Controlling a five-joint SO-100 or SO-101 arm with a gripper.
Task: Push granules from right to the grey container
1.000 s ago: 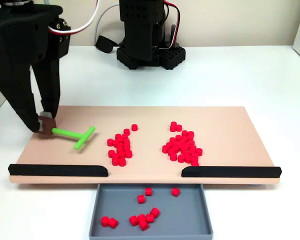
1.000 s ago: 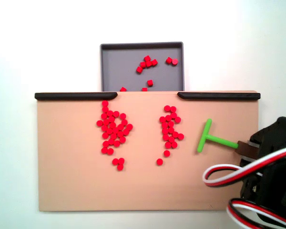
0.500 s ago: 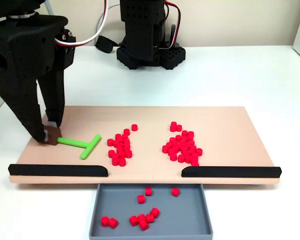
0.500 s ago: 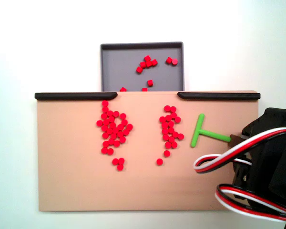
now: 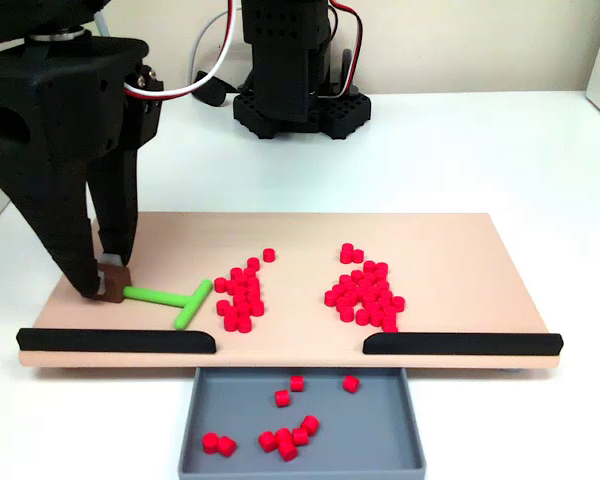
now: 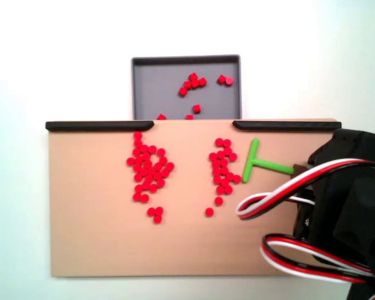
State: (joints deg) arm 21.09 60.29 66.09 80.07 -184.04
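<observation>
Your gripper (image 5: 108,283) clamps the green T-stick (image 5: 170,299) by its stem end, long axis left-right, crossbar just short of the nearer pile of granules (image 5: 241,293) on the board (image 5: 450,260); grey container (image 5: 390,425) sits beyond the board's slotted edge.

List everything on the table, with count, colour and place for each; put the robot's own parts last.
peach board: one, peach, on the white table.
black strips: two, black, along the board's edge by the tray, a gap between them.
grey container: one, grey, at that gap, just off the board.
granules: many, red; two clusters on the board, about a dozen in the container.
green T-shaped stick: one, green, on the board, its crossbar next to one cluster.
white table: one, white, under everything.
arm base: one, black, behind the board.
gripper: one, black, shut on the stick's brown end.
</observation>
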